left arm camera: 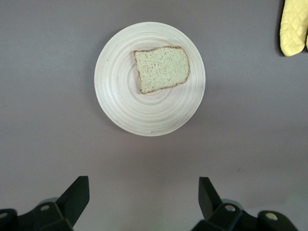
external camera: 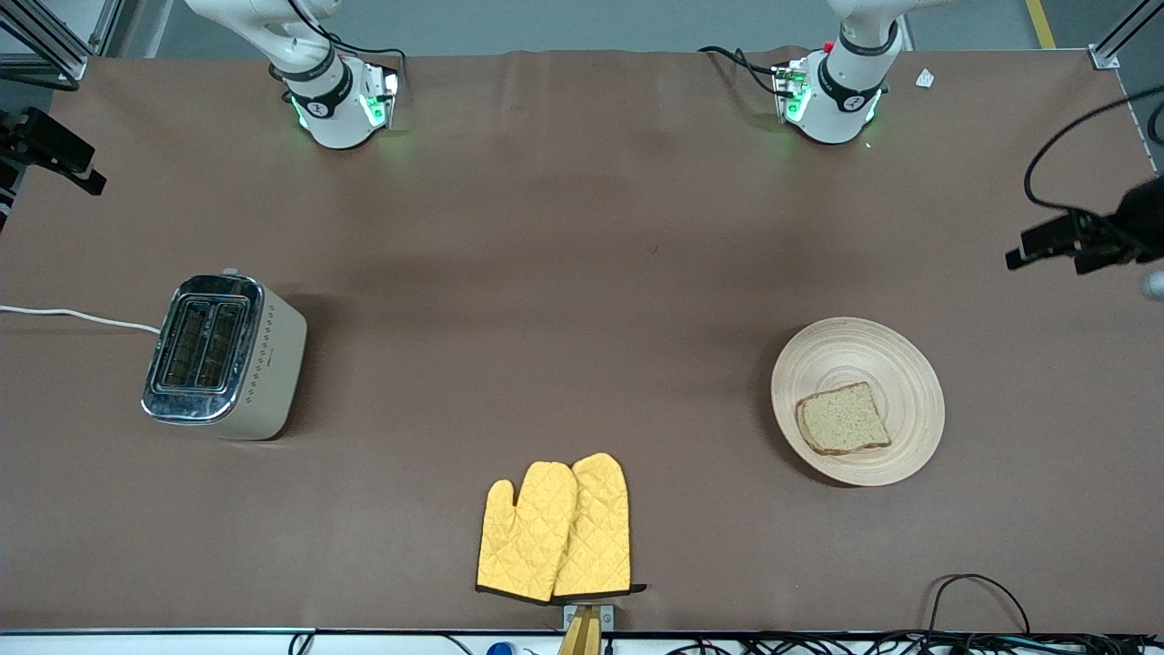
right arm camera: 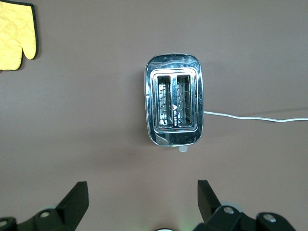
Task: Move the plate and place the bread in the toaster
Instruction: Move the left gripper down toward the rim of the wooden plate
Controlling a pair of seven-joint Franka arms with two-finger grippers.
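Note:
The light-wood plate (external camera: 818, 350) lies toward the left arm's end of the table with the bread (external camera: 843, 418) on it, on the part nearer the front camera. The cream toaster (external camera: 223, 357) stands toward the right arm's end, both slots empty. Both grippers show in the front view. In the left wrist view my left gripper (left arm camera: 143, 192) hangs open high over bare table, short of the plate (left arm camera: 125, 101) and bread (left arm camera: 161, 69). In the right wrist view my right gripper (right arm camera: 143, 195) is open high above the table, apart from the toaster (right arm camera: 174, 106).
Two yellow oven mitts (external camera: 556, 528) lie near the table's front edge, between toaster and plate. The toaster's white cord (external camera: 73, 316) runs off the right arm's end. My black grippers (external camera: 1082, 238) (external camera: 50, 150) jut in at both ends.

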